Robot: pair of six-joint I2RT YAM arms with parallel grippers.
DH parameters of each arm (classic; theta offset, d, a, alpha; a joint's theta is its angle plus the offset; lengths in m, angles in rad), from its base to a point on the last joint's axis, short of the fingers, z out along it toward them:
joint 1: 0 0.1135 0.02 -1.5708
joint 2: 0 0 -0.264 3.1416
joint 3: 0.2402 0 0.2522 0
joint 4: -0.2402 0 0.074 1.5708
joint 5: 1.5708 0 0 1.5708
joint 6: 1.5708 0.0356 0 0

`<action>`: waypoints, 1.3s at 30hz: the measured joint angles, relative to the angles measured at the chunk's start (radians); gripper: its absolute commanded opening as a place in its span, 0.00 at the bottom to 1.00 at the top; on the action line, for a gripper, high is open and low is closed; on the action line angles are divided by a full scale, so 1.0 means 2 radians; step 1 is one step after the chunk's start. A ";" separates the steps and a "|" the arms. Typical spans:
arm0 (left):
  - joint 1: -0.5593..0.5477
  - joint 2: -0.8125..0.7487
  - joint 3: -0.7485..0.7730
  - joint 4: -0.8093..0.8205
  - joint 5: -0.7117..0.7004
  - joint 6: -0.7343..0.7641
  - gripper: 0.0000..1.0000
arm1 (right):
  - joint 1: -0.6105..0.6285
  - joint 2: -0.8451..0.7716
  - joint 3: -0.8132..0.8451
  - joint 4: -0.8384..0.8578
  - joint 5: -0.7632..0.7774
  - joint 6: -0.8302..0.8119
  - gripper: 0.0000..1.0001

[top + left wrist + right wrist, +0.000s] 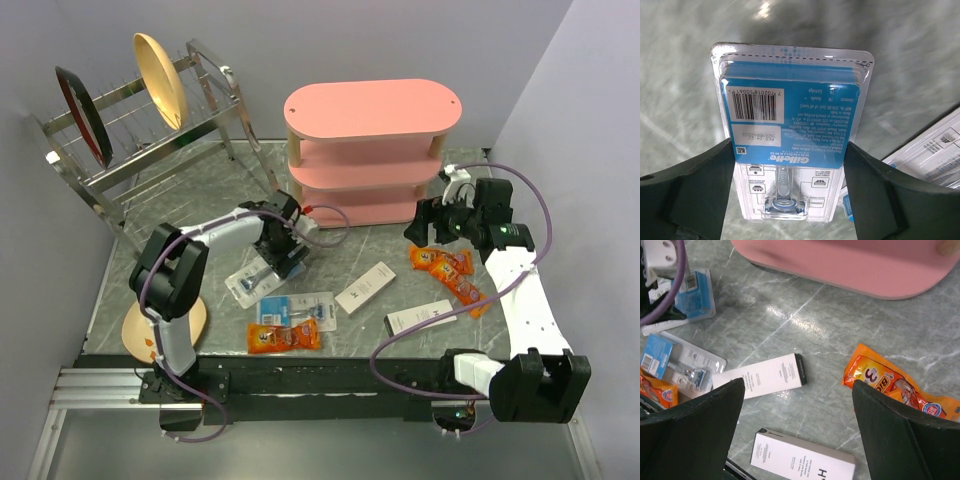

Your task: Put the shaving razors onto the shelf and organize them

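One shaving razor pack [790, 100], clear blister over blue-and-white card, is held back side up between the fingers of my left gripper [790, 180]. The dark pads [710, 185] sit against both long edges of the pack. From above, that gripper [275, 262] holds the pack [248, 285] left of centre. A second razor pack [297, 311] lies flat nearer the front edge. The pink shelf [370, 110] stands at the back. My right gripper [425, 228] hovers open over the table in front of the shelf, with nothing between its fingers [690, 425].
Two white oblong boxes [365, 288] [420, 318] lie between the arms. Orange snack packets [450, 270] lie at front centre [285, 337] and below my right gripper. A wire dish rack [150, 130] with two plates stands back left. A round wooden plate [165, 325] sits front left.
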 measured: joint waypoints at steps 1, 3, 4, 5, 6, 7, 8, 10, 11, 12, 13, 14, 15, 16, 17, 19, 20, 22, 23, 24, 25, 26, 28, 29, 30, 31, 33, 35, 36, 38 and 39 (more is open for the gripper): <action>-0.009 -0.002 -0.002 0.006 0.000 -0.002 0.60 | 0.000 -0.003 -0.002 0.000 0.002 0.000 0.95; -0.029 -0.003 -0.003 0.017 -0.001 -0.005 0.55 | 0.000 -0.009 -0.007 0.002 0.007 0.001 0.95; -0.038 -0.003 -0.002 0.022 -0.001 -0.008 0.52 | 0.000 -0.012 -0.009 0.002 0.009 0.001 0.95; -0.047 -0.003 -0.001 0.025 -0.001 -0.011 0.52 | 0.000 -0.016 -0.011 0.002 0.011 0.002 0.95; -0.055 -0.003 0.004 0.027 -0.001 -0.014 0.52 | 0.000 -0.019 -0.014 0.003 0.013 0.002 0.95; -0.061 -0.003 0.010 0.028 -0.001 -0.017 0.52 | 0.000 -0.022 -0.016 0.005 0.014 0.002 0.95; -0.066 -0.003 0.019 0.031 -0.001 -0.024 0.52 | 0.000 -0.024 -0.018 0.005 0.016 0.002 0.95; -0.072 -0.002 0.043 0.044 -0.007 -0.037 0.52 | 0.000 -0.029 -0.020 0.006 0.021 0.002 0.95; -0.073 -0.002 0.054 0.054 -0.010 -0.043 0.53 | 0.000 -0.031 -0.022 0.008 0.023 0.003 0.95; -0.073 -0.002 0.064 0.065 -0.015 -0.050 0.53 | 0.000 -0.034 -0.024 0.010 0.024 0.003 0.95; -0.074 -0.001 0.075 0.077 -0.025 -0.058 0.55 | 0.000 -0.036 -0.026 0.010 0.025 0.003 0.94; -0.074 0.000 0.084 0.088 -0.033 -0.064 0.55 | 0.000 -0.038 -0.027 0.010 0.027 0.003 0.95; -0.074 0.004 0.093 0.099 -0.041 -0.070 0.55 | 0.000 -0.040 -0.028 0.011 0.028 0.003 0.95; -0.074 0.009 0.103 0.109 -0.050 -0.076 0.56 | 0.000 -0.041 -0.029 0.011 0.028 0.004 0.94; -0.074 0.017 0.115 0.116 -0.059 -0.081 0.56 | 0.000 -0.041 -0.029 0.012 0.029 0.004 0.94; -0.075 0.039 0.142 0.117 -0.080 -0.093 0.56 | 0.000 -0.041 -0.031 0.016 0.030 0.005 0.94; -0.076 0.047 0.153 0.117 -0.088 -0.097 0.56 | 0.000 -0.041 -0.032 0.016 0.030 0.006 0.94; -0.076 0.072 0.182 0.119 -0.106 -0.107 0.56 | 0.000 -0.041 -0.035 0.016 0.031 0.007 0.94; -0.077 0.082 0.192 0.124 -0.113 -0.110 0.58 | 0.000 -0.041 -0.035 0.016 0.032 0.008 0.94; -0.078 0.092 0.201 0.128 -0.117 -0.113 0.60 | 0.000 -0.041 -0.035 0.017 0.033 0.008 0.94; -0.078 0.101 0.208 0.133 -0.125 -0.114 0.67 | 0.000 -0.041 -0.035 0.018 0.033 0.008 0.94; -0.079 0.108 0.214 0.138 -0.131 -0.116 0.71 | 0.000 -0.041 -0.035 0.019 0.033 0.010 0.94; -0.082 0.121 0.225 0.147 -0.144 -0.117 0.78 | 0.000 -0.041 -0.035 0.020 0.033 0.011 0.94; -0.084 0.127 0.229 0.149 -0.150 -0.117 0.80 | 0.000 -0.041 -0.035 0.020 0.033 0.012 0.94; -0.087 0.130 0.231 0.150 -0.155 -0.117 0.82 | 0.000 -0.041 -0.035 0.020 0.033 0.013 0.94; -0.089 0.132 0.232 0.152 -0.158 -0.117 0.85 | 0.000 -0.041 -0.035 0.020 0.033 0.014 0.94; -0.093 0.134 0.230 0.157 -0.164 -0.120 0.92 | 0.000 -0.043 -0.041 0.026 0.033 0.016 0.94; -0.096 0.133 0.222 0.166 -0.167 -0.130 0.95 | 0.000 -0.050 -0.051 0.029 0.034 0.018 0.94; -0.097 0.132 0.215 0.171 -0.169 -0.134 0.99 | 0.000 -0.053 -0.056 0.030 0.034 0.020 0.94; -0.099 0.127 0.195 0.177 -0.175 -0.141 0.99 | 0.000 -0.058 -0.065 0.031 0.034 0.025 0.94; -0.100 0.124 0.181 0.179 -0.178 -0.146 0.99 | 0.000 -0.060 -0.068 0.031 0.034 0.027 0.94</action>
